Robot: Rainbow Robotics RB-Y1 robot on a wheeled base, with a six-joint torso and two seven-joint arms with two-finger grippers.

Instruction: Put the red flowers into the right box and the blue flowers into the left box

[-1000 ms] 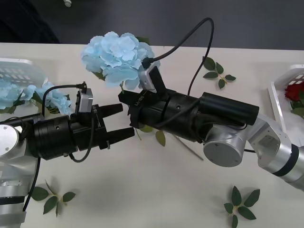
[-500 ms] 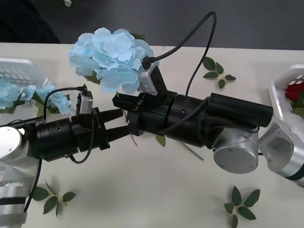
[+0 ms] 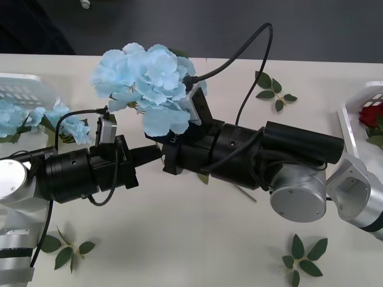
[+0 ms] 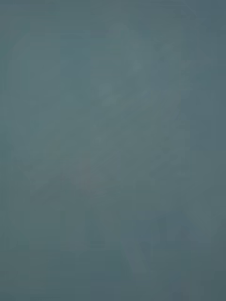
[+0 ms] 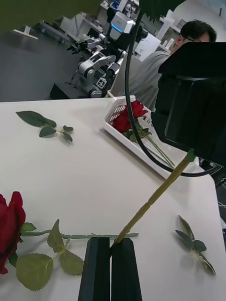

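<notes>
Front view: the held blue flower (image 3: 149,84) is carried above the table (image 3: 179,251) between the two arms, well apart from the left box (image 3: 27,89), where other blue flowers (image 3: 18,116) already lie.
Left gripper (image 3: 152,156): its jaws are seen pressed together on the lower end of the green stem (image 5: 155,197) in the left wrist view (the stem comes out right at the tips).
Right gripper (image 3: 166,142): it is set under the bloom, higher on the same stem; whether it grips cannot be told.
Step judged: a handover from right arm to left arm.
Doing it well: the left pinch should be proved firm before the right gripper is let go, and the long stem should be kept from swinging on the way to the left box.
Red flowers (image 3: 372,115): some are laid in the right box (image 3: 350,122); one rose (image 5: 9,225) is left on the table.
Writing: small white lettering is seen on the right gripper's body, but it cannot be read.
</notes>
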